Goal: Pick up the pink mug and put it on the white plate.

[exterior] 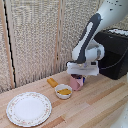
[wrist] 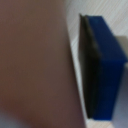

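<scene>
The pink mug stands on the wooden table next to a small white bowl. My gripper is down over the mug's top, one blue finger showing at the mug's right side. In the wrist view the mug is a pink-brown blur filling most of the frame, with one blue, dark-padded finger right beside its wall. The other finger is out of view, so I cannot tell whether the grip is closed. The white platter, with its floral rim, lies at the front on the exterior view's left, well apart from the mug.
A small white bowl with yellow contents sits between mug and platter. A yellow-orange block lies behind the bowl. A black box with a cable stands at the exterior view's right. A woven screen backs the table.
</scene>
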